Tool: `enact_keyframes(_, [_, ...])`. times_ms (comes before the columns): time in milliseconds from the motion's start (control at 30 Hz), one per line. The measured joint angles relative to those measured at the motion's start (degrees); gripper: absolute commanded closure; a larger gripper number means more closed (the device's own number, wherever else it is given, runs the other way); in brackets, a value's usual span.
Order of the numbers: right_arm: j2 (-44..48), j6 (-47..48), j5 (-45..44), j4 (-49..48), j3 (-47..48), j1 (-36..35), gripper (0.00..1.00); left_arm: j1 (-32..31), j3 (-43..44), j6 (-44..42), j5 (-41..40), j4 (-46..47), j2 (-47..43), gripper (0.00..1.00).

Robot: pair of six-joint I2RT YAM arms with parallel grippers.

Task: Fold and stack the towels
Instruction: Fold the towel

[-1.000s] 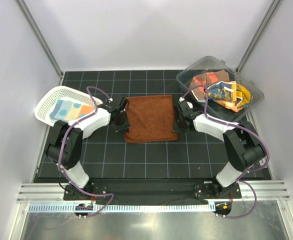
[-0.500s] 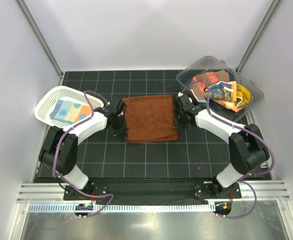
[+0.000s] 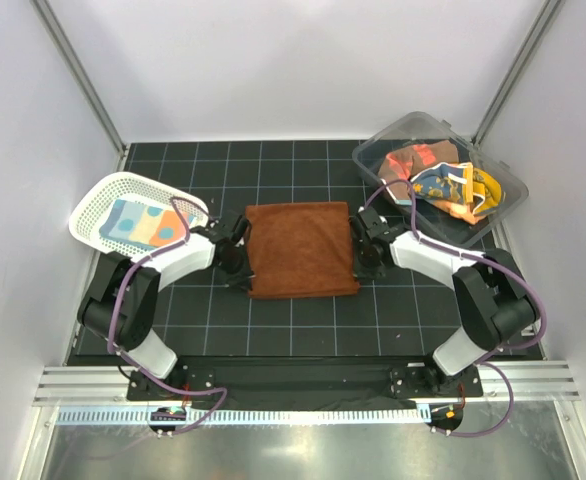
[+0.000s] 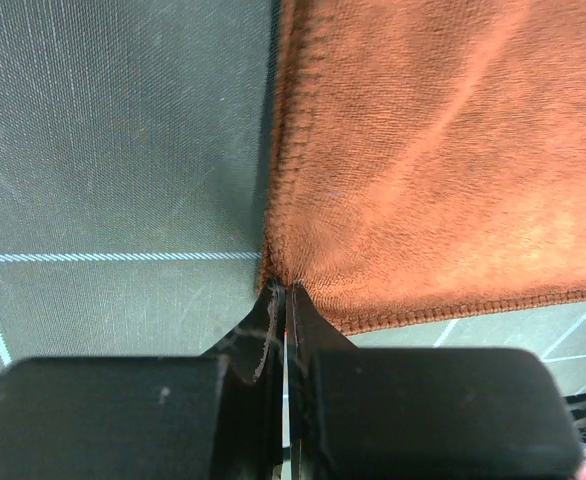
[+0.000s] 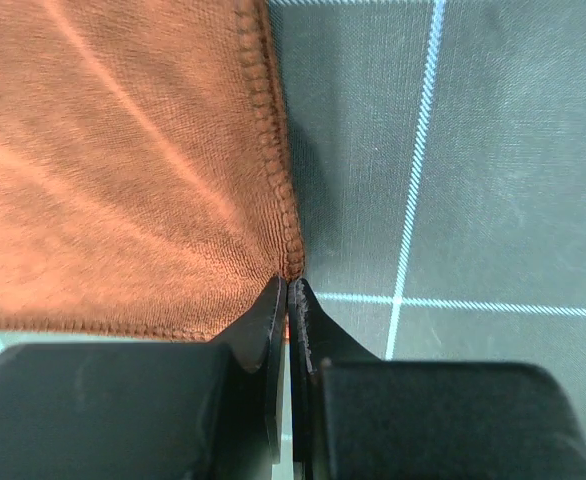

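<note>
On the mat (image 3: 223, 320), my left gripper (image 4: 285, 290) and right gripper (image 5: 288, 283) pinched the unfolded brown towel (image 3: 301, 250); one sat folded in the basket (image 3: 93, 205), others in the bin (image 3: 393, 135).

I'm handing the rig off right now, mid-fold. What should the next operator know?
Left gripper shut on the rust-brown towel, left edge near a corner.
Right gripper shut on its right edge, likewise.
It lies flat on the black mat.
Done: one spotted towel lies in the white basket.
Left: fold and stack this one, then the crumpled towels in the clear bin.
</note>
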State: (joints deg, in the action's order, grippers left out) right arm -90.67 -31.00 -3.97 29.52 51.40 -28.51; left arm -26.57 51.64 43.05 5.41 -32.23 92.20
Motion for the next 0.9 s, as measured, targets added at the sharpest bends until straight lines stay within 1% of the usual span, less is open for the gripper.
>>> enact_keyframes(133, [2.3,1.3,-0.8,3.5,3.1,0.0,0.99,0.0,2.4,-0.2,0.0,-1.9,-0.8,1.00])
enact_keyframes(300, [5.5,2.6,-0.9,5.6,5.2,0.0,0.99,0.0,2.6,-0.2,0.2,-2.5,-5.2,1.00])
enact_keyframes(567, [5.5,1.8,1.4,2.6,-3.9,-0.1,0.99,-0.2,-2.5,-0.2,0.7,-1.0,-3.8,1.00])
enact_keyframes(600, [5.4,1.7,1.8,2.1,-4.7,-0.2,0.96,-0.2,-2.9,-0.2,0.7,-0.9,-3.5,1.00])
enact_keyframes(633, [5.3,1.5,2.1,1.7,-5.3,-0.3,0.89,-0.2,-3.2,-0.2,0.7,-0.7,-3.2,1.00])
enact_keyframes(667, [5.1,1.3,2.3,1.1,-5.6,-0.3,0.84,-0.3,-3.4,-0.3,0.7,-0.7,-3.0,1.00])
enact_keyframes(700, [5.1,1.1,2.4,0.5,-5.9,-0.3,0.82,-0.3,-3.4,-0.3,0.6,-0.6,-2.8,1.00])
enact_keyframes(767, [5.2,0.8,2.4,-0.3,-6.3,-0.3,0.73,-0.3,-3.4,-0.3,0.4,-0.6,-2.8,0.97])
enact_keyframes(833, [5.2,0.7,2.4,-0.4,-6.4,-0.3,0.63,-0.3,-3.3,-0.5,-0.1,-0.7,-2.8,0.88])
enact_keyframes(867, [5.4,0.7,2.4,-0.4,-6.4,-0.3,0.56,-0.3,-3.0,-0.6,-0.5,-1.2,-2.8,0.72])
enact_keyframes(900, [5.7,0.6,2.4,-0.3,-6.4,-0.3,0.54,-0.3,-2.4,-1.1,-1.4,-2.1,-2.8,0.70])
